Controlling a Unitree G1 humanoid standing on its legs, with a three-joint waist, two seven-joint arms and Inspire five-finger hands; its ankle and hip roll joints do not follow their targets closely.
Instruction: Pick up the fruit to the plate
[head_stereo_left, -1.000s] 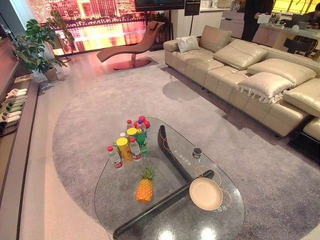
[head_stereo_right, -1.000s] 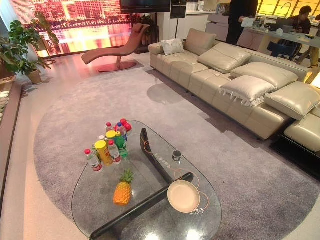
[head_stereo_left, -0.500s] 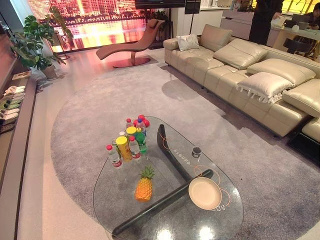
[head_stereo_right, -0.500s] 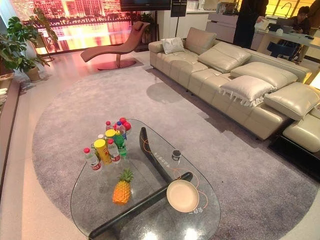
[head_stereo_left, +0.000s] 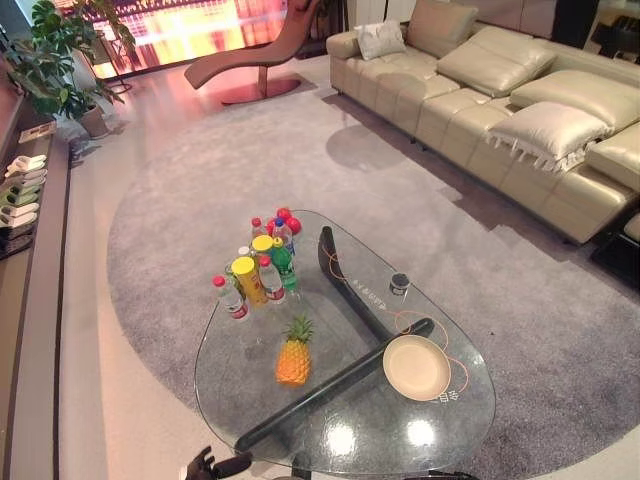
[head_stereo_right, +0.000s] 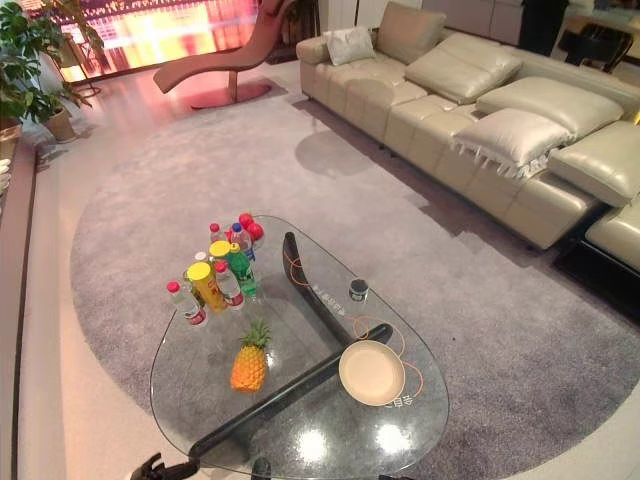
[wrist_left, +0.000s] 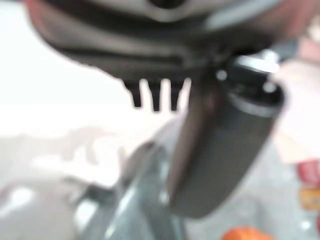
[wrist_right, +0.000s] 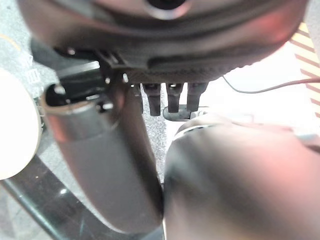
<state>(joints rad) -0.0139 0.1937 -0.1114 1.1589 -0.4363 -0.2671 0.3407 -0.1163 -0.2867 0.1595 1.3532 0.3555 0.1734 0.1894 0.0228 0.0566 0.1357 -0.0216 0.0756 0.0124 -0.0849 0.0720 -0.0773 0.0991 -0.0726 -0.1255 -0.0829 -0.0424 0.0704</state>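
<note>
A pineapple lies on its side on the glass coffee table, near its middle left. An empty cream plate lies to its right, past the table's dark diagonal base bar. My left hand shows at the bottom edge, just short of the table's near rim and well apart from the pineapple. In the left wrist view its thumb and fingers are relaxed and hold nothing, with the pineapple ahead. My right hand's thumb and fingers hang relaxed and empty beside the plate.
Several bottles and cans cluster at the table's far left, and a small dark cup stands behind the plate. The table sits on a round grey rug. A beige sofa lies far right, a lounge chair far back.
The camera has tilted down and the whole picture has shifted. My left hand has come into view at the bottom edge. Pineapple, plate and bottles keep their places on the table.
</note>
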